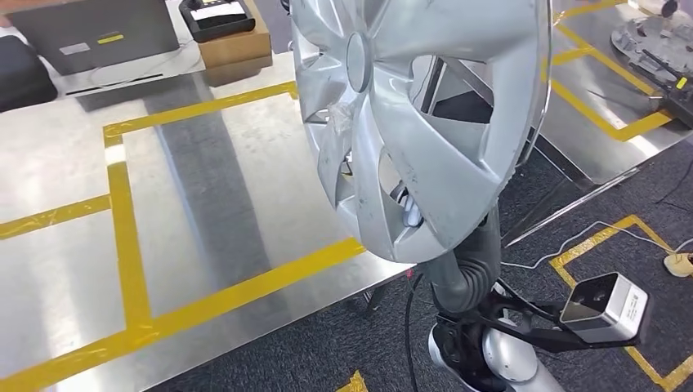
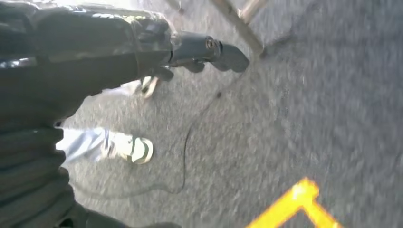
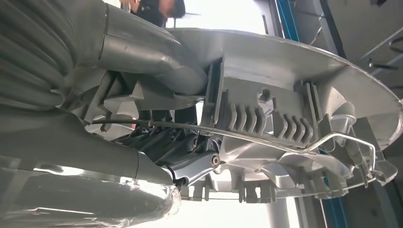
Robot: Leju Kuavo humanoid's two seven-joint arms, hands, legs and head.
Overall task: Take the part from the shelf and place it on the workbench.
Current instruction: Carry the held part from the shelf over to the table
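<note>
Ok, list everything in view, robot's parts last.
Hubcap: one, silver, held up above the workbench's edge.
Workbench: one, shiny metal, marked with yellow tape.
Box: one, brown, on the workbench's far side, with a black device on it.
Laptop: one, grey, far left on the workbench.
Second table: one, metal, to the right.
Carpet: dark grey, with yellow tape and cables.
Shoes: two, white, a person's, on the carpet.
Right hand: grey, grips the hubcap's back.
Left hand: dark, hangs over the carpet.

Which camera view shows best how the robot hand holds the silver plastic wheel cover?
The right wrist view: the right robot hand grips the silver plastic wheel cover at its ribbed back. The head view shows its front face; the left wrist view shows floor.
</note>
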